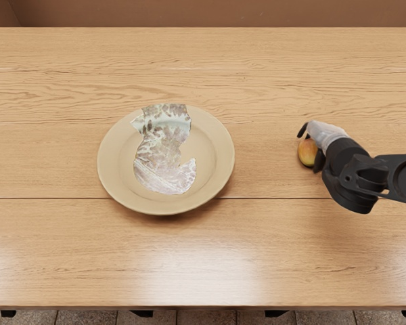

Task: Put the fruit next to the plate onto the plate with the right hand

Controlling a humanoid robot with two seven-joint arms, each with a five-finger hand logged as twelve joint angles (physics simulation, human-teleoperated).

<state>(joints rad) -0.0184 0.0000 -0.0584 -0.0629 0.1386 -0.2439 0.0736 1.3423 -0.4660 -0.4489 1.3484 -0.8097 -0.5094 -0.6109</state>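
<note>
Wooden table (203, 257) fills view. Tan round plate (112, 169) sits left of centre, mottled grey-white patch (162, 152) across its middle. Dark right arm (365, 179) enters from right edge. Pale right hand (323, 134) sits over fruit, fingers curled down around it, not yet closed on it. Small yellow-orange fruit (306, 153) under hand, right of plate, well apart from rim, not on plate.

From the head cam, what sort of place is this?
Probably a simulated dining setup: a wooden table, a tan plate on it, a small fruit at the right hand, tiled floor below.
</note>
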